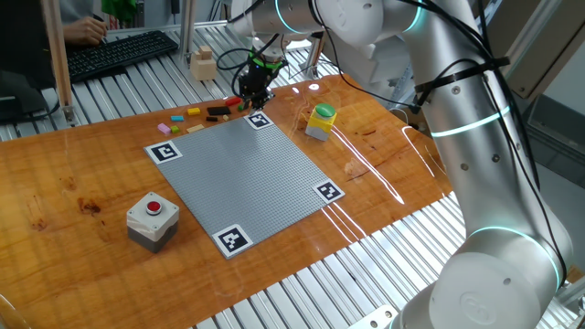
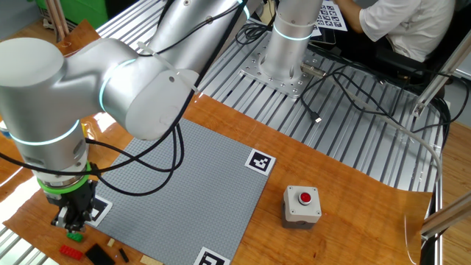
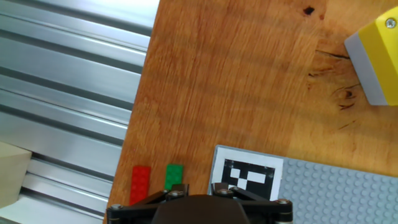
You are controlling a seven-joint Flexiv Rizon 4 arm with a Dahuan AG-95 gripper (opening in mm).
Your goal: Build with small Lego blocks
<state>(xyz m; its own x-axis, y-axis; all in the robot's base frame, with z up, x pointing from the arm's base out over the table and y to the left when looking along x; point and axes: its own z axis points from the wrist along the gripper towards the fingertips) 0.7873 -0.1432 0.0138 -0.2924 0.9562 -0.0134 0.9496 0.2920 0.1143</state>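
**A:** What's closest to the gripper [image 1: 255, 99]?

**B:** In the hand view, a green Lego block [image 3: 174, 177] and a red Lego block [image 3: 140, 185] lie side by side on the wooden table [image 3: 236, 81], both long and narrow with studs up. The green one is just beside the fingers [image 3: 180, 188]; the red one is near the table's edge, where the metal slats start.

**A:** Is the tool holding either?

**B:** No. Only the finger roots show at the bottom of the hand view, the tips are cut off, and in one fixed view the gripper is too small and dark to read the gap, but the other shows both blocks lying on the table.

**A:** What else is hard to make out?

**B:** From the other fixed view the green block is a speck under the gripper, with the red one and a black block [image 2: 98, 255] beside it near the frame's bottom.

**A:** Farther out?

**B:** A printed marker [image 3: 247, 175] sits at the corner of the grey baseplate [image 1: 242, 174], just beside the green block. Along the table's far edge lie more bricks: black [image 1: 218, 111], light blue [image 1: 194, 111], yellow [image 1: 177, 118], pink [image 1: 164, 129] and tan [image 1: 195, 128]. The baseplate's studded surface is bare. Beyond it stand the yellow container [image 1: 321, 122] and a red button box [image 1: 152, 220], well apart.
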